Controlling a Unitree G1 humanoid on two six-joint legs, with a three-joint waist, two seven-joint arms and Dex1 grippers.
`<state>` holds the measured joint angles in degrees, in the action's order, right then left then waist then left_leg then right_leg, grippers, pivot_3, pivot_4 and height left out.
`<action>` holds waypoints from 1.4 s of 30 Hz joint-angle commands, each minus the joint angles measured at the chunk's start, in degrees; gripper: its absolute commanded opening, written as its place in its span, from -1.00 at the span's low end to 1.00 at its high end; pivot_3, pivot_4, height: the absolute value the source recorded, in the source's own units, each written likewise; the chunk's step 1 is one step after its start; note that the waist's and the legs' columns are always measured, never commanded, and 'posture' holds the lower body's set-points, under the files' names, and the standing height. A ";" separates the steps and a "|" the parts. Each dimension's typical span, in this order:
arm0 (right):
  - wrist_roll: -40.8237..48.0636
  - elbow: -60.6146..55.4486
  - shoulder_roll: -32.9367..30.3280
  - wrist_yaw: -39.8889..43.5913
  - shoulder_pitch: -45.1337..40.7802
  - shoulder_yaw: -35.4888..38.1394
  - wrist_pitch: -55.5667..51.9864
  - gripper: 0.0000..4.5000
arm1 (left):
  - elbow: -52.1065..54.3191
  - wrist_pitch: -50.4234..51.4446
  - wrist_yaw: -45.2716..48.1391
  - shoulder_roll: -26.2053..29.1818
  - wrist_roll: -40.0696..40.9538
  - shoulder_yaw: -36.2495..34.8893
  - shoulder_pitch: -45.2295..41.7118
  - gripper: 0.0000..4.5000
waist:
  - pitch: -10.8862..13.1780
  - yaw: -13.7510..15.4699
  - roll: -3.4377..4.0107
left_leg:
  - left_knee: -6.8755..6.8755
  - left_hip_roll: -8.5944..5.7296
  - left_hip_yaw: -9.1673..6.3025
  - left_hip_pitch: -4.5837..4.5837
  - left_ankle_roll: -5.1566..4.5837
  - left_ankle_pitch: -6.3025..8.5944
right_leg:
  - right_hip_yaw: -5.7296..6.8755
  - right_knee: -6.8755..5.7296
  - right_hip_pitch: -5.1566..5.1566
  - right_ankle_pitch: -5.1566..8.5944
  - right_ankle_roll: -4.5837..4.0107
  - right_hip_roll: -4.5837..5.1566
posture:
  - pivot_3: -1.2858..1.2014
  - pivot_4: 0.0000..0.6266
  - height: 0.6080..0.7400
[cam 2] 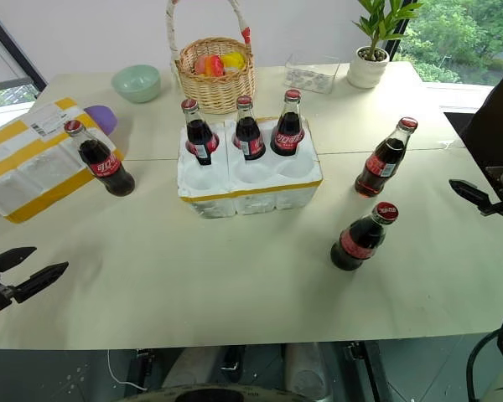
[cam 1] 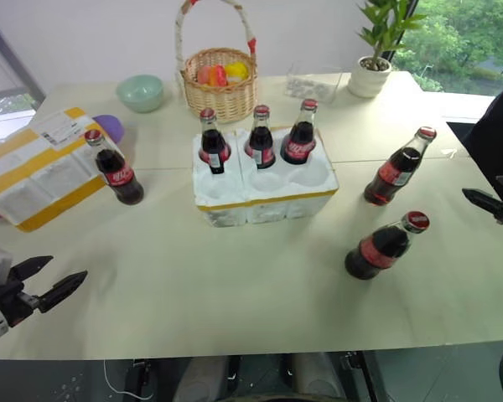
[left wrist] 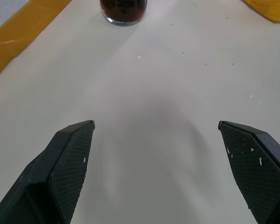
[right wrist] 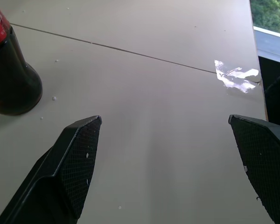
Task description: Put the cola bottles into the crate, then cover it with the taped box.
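Observation:
The white foam crate [cam 1: 268, 206] sits mid-table with three cola bottles [cam 1: 261, 140] upright in its back wells; the front wells are empty. Three more cola bottles stand on the table: one at the left [cam 1: 116, 170] beside the taped box [cam 1: 33, 172], one to the right of the crate [cam 1: 397, 169], and one nearer the front right [cam 1: 384, 247]. My left gripper [cam 1: 67, 268] hovers open over the front left edge, facing the left bottle's base [left wrist: 123, 9]. At the far right, my right gripper [cam 1: 484, 189] is open, with a bottle [right wrist: 9, 79] off to one side of it.
Behind the crate stands a wicker basket [cam 1: 220, 84] holding colourful items. A green bowl [cam 1: 140, 92] is to its left; a clear container [cam 1: 313, 84] and a potted plant [cam 1: 373, 71] are to its right. A purple object [cam 1: 109, 126] lies behind the taped box.

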<state>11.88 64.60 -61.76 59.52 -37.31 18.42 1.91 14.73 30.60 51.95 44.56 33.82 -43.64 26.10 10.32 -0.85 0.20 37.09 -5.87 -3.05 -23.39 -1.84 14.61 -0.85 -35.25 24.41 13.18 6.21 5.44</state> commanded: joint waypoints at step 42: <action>28.32 -57.66 -15.52 26.76 2.25 8.54 -48.82 1.00 | -32.93 -10.56 -1.55 2.95 -8.30 22.60 -48.53 0.98 | 0.00 1.04 0.51 | 0.06 -0.02 0.05 -0.08 0.03 0.01 | -0.03 -0.21 0.19 -0.15 0.24 0.02 | 0.03 -0.52 0.97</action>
<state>38.57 8.88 -77.39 87.22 -34.73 23.98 -46.43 -17.40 21.82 50.04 47.44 26.36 -21.41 -20.85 10.32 0.18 0.71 37.16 -5.89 -3.00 -23.47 -1.81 14.61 -0.88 -35.49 24.60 13.03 6.45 5.45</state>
